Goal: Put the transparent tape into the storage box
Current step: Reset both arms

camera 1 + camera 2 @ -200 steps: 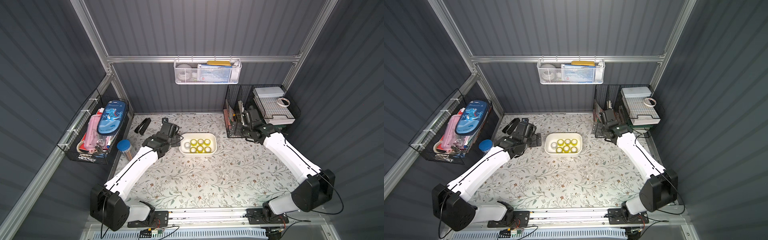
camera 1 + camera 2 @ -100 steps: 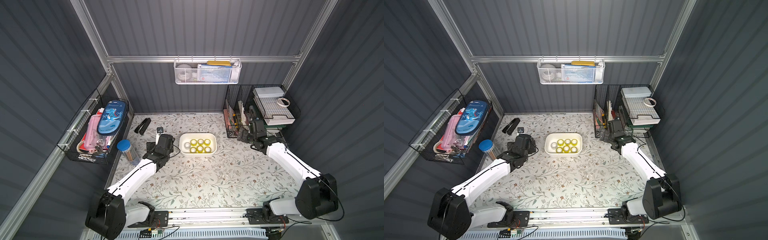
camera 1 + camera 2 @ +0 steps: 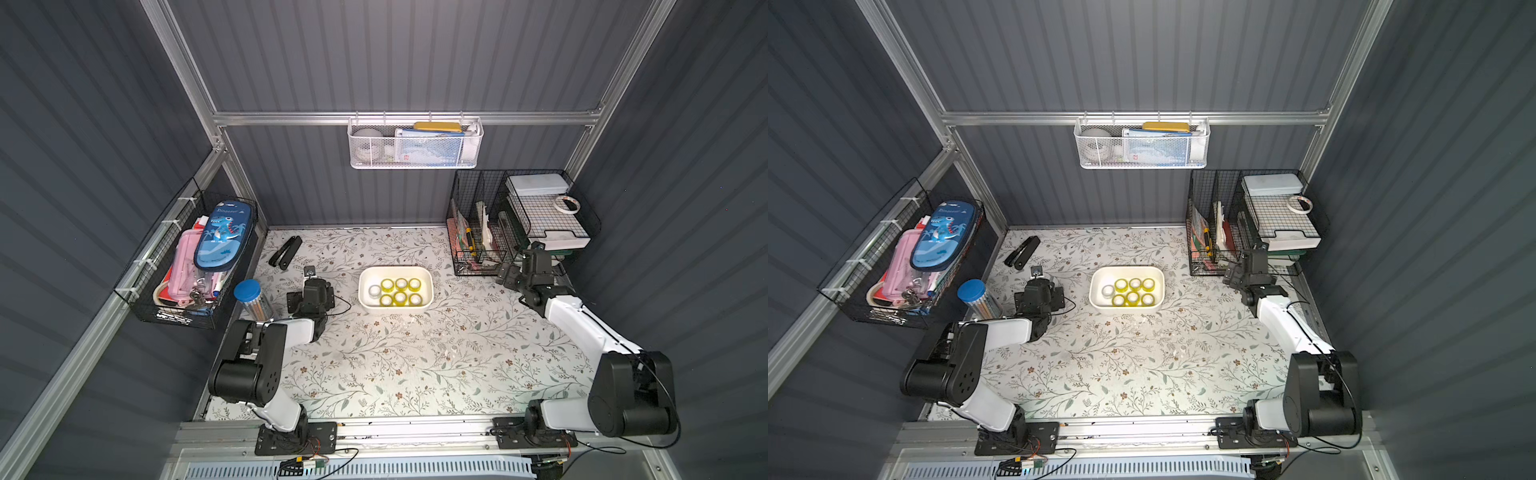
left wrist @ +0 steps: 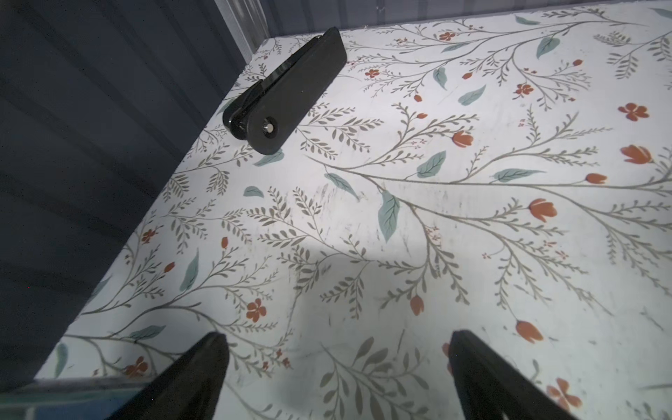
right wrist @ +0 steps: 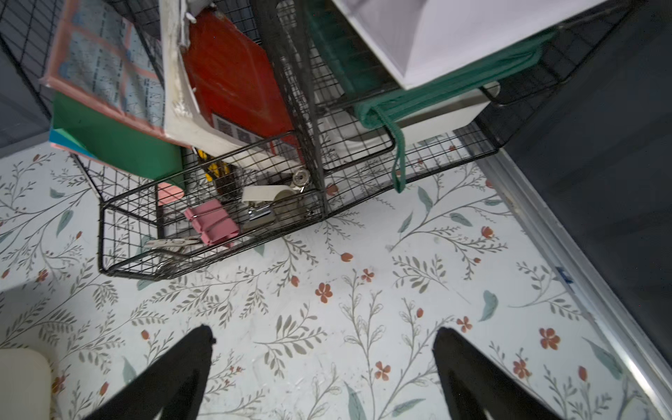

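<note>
7 round tape rolls (image 3: 401, 284), inside smooth white rounded tub (image 3: 395, 269)

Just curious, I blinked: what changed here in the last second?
The left gripper drew back from the shallow white plastic tub, the right gripper from the black wire rack, both toward their bases, open and empty. Seven small clear tape rolls stayed in the tub.

The left arm (image 3: 297, 330) and right arm (image 3: 582, 322) have white link shells between bulky black joint housings (rounded, matte). Thin black cables (image 3: 677, 415) loop beside them, above flat black base plates (image 3: 324, 436). The left gripper (image 4: 336, 349) has black tapering fingers (image 4: 189, 378)
</note>
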Available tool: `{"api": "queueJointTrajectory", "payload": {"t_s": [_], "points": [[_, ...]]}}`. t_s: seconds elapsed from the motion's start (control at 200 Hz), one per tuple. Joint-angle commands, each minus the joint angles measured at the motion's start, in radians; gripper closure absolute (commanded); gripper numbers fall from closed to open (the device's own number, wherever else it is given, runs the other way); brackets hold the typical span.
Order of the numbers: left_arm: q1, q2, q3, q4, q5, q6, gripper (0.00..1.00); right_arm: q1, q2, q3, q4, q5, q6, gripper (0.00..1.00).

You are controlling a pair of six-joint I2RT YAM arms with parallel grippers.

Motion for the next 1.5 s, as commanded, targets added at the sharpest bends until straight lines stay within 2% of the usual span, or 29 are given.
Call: {"api": "queueJointTrajectory", "payload": {"t_s": [0.0, 0.105, 0.17, 0.395, 0.515, 0.585, 0.615, 0.685, 0.715, 0.871, 1.031, 1.491], "points": [[0.024, 0.044, -0.069, 0.256, 0.114, 0.039, 0.01, -0.019, -0.021, -0.096, 0.172, 0.013, -0.038, 0.01], [0.033, 0.071, -0.125, 0.385, 0.129, 0.037, 0.01, -0.027, -0.006, -0.227, 0.405, 0.014, -0.077, 0.01], [0.033, 0.061, -0.105, 0.318, 0.157, 0.042, 0.01, -0.031, 0.014, -0.29, 0.53, 0.007, -0.096, 0.01], [0.038, 0.066, -0.099, 0.319, 0.181, 0.048, 0.01, -0.036, 0.073, -0.429, 0.803, -0.083, -0.116, 0.01], [0.037, 0.065, -0.098, 0.317, 0.181, 0.048, 0.0, -0.036, 0.147, -0.542, 1.077, -0.128, -0.135, 0.01], [0.038, 0.065, -0.098, 0.317, 0.181, 0.047, 0.01, -0.034, 0.218, -0.548, 1.212, -0.141, -0.151, 0.01], [0.038, 0.065, -0.098, 0.317, 0.181, 0.048, 0.01, -0.031, 0.217, -0.53, 1.178, -0.134, -0.15, 0.01], [0.038, 0.065, -0.099, 0.317, 0.181, 0.048, 0.0, -0.03, 0.163, -0.451, 0.93, -0.14, -0.153, 0.01], [0.038, 0.065, -0.099, 0.317, 0.181, 0.048, 0.01, -0.022, 0.146, -0.441, 0.878, -0.12, -0.149, 0.01], [0.038, 0.065, -0.099, 0.318, 0.178, 0.047, 0.0, -0.016, 0.206, -0.488, 1.078, -0.113, -0.159, 0.01], [0.038, 0.064, -0.098, 0.317, 0.179, 0.048, 0.01, -0.016, 0.181, -0.472, 1.005, -0.116, -0.159, 0.01], [0.038, 0.065, -0.099, 0.317, 0.177, 0.048, 0.01, -0.016, 0.185, -0.473, 1.014, -0.116, -0.159, 0.01]]}}
